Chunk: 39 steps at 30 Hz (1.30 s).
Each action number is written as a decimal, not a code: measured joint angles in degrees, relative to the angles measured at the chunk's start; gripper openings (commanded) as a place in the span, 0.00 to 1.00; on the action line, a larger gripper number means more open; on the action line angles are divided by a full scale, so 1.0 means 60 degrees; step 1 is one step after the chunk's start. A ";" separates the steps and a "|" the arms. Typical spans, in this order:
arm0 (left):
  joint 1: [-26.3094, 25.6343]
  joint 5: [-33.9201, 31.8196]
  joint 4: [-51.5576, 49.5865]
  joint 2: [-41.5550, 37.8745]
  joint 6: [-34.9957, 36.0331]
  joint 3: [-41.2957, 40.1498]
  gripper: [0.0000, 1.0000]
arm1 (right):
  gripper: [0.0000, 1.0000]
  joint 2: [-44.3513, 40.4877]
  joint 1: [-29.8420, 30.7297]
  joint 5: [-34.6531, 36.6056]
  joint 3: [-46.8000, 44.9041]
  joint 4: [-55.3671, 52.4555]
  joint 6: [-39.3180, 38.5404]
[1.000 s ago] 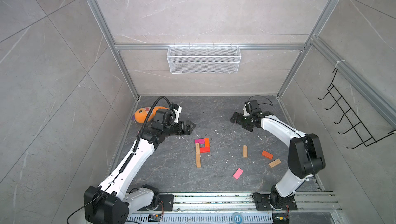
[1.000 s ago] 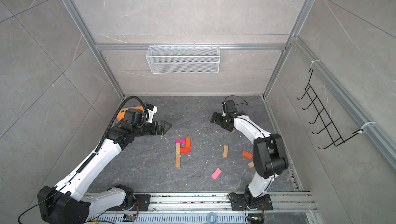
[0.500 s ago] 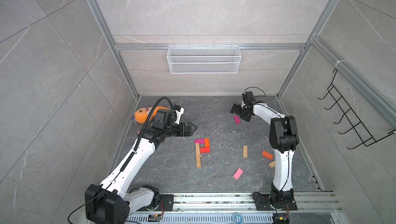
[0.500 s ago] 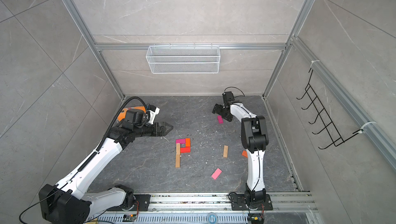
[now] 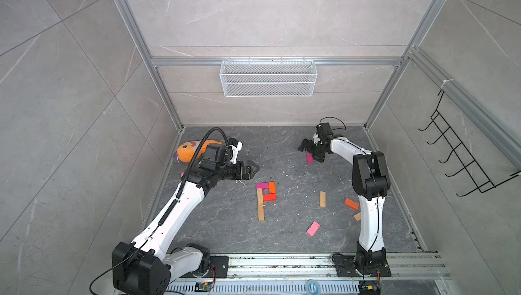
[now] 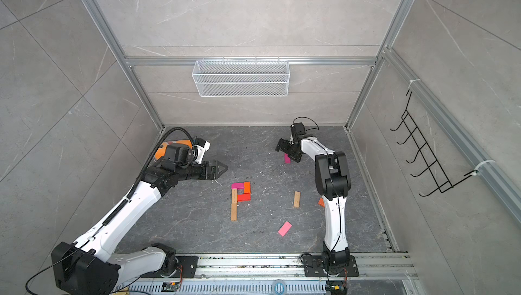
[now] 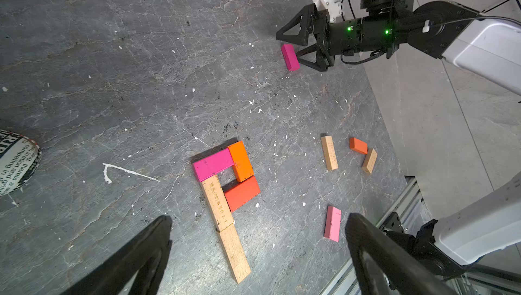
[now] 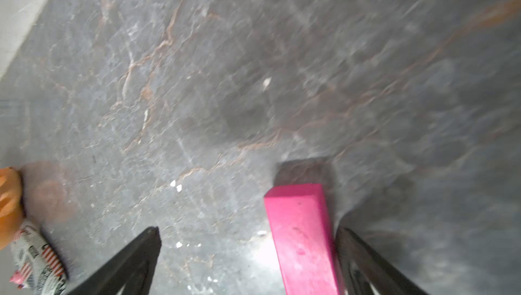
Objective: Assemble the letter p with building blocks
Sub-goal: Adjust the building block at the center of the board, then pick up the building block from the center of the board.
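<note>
In both top views the letter p [image 5: 265, 196] [image 6: 239, 195] lies mid-floor: a tan stem [image 7: 222, 223], a magenta brick [image 7: 212, 164], an orange brick [image 7: 240, 161] and a red brick [image 7: 242, 192]. My left gripper [image 5: 253, 168] [image 7: 258, 219] hovers open and empty, back-left of it. My right gripper [image 5: 308, 152] [image 8: 248, 231] stands open low at the back right. A loose magenta brick [image 5: 309, 157] [image 8: 303, 237] lies on the floor between its fingers, close to one. Loose building blocks lie right: tan [image 5: 322, 199], orange [image 5: 351, 204], light pink [image 5: 313, 228], another tan [image 5: 357, 216] half hidden.
A big orange plush [image 5: 187, 152] lies behind my left arm by the left wall. A small printed plush [image 7: 14, 164] sits near it. A wire basket [image 5: 267, 78] hangs on the back wall, a black hook rack [image 5: 462, 161] on the right wall. A metal rail [image 5: 282, 262] runs along the front.
My right arm has stretched out, its elbow now standing lower, and the gripper has moved slightly back. The magenta brick beside it has come into view. The left arm has barely moved.
</note>
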 measured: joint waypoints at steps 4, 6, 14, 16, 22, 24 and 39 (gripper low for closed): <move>0.0000 0.0000 0.0000 0.0055 0.0000 0.0000 0.99 | 1.00 -0.0375 0.0397 -0.0273 -0.0685 0.0455 0.0565; 0.0000 0.0000 0.0000 0.0113 0.0000 0.0000 0.99 | 1.00 -0.0433 0.0623 -0.0415 -0.0820 0.0656 0.0798; 0.0000 -0.0004 0.0000 0.0178 0.0000 0.0000 0.99 | 1.00 -0.0495 0.1286 0.0146 -0.0754 0.0357 0.0743; 0.0000 -0.0004 0.0000 0.0178 0.0000 0.0000 0.99 | 1.00 -0.0652 0.1286 0.0597 -0.0812 0.0138 0.0514; 0.0000 0.0004 0.0000 0.0182 0.0000 0.0000 0.98 | 1.00 -0.0816 0.1188 0.2007 -0.0189 -0.1082 -0.0572; 0.0000 0.0004 0.0000 0.0186 0.0000 0.0000 0.99 | 1.00 -0.0696 0.1162 0.2291 0.0284 -0.1392 -0.0954; 0.0000 0.0000 0.0000 0.0229 0.0000 0.0000 0.99 | 1.00 0.1727 0.1082 0.2408 0.3796 -0.3162 -0.3231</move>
